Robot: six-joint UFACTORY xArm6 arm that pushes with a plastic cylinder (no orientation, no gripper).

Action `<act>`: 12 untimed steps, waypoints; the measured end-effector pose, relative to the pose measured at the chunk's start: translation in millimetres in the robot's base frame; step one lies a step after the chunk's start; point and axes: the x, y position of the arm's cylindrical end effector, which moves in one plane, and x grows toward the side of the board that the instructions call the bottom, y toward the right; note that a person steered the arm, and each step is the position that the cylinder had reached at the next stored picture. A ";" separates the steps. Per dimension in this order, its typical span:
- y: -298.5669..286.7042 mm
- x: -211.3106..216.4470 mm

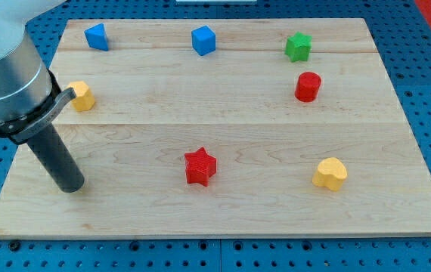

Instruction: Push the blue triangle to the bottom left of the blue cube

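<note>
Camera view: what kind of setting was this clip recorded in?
Most likely a robotics lab bench. A wooden board rests on a blue perforated table, small coloured blocks such as the red star and blue cube are scattered on it, and my tip touches the board at the view's left.

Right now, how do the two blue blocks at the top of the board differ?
1. Shape: the blue triangle block has a slanted, wedge-like top; the blue cube block is boxy with square faces.
2. Place: the triangle sits near the view's top left corner; the cube sits near the top middle, well to the triangle's right.
3. Distance from my tip: the triangle is nearer than the cube, though both are far above it.
Shared: same blue, similar size, both untouched.
</note>
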 end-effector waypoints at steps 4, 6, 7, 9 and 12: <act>-10.0 -203.8; -86.4 -253.0; -85.2 -309.9; 62.4 -295.8; 29.8 -244.9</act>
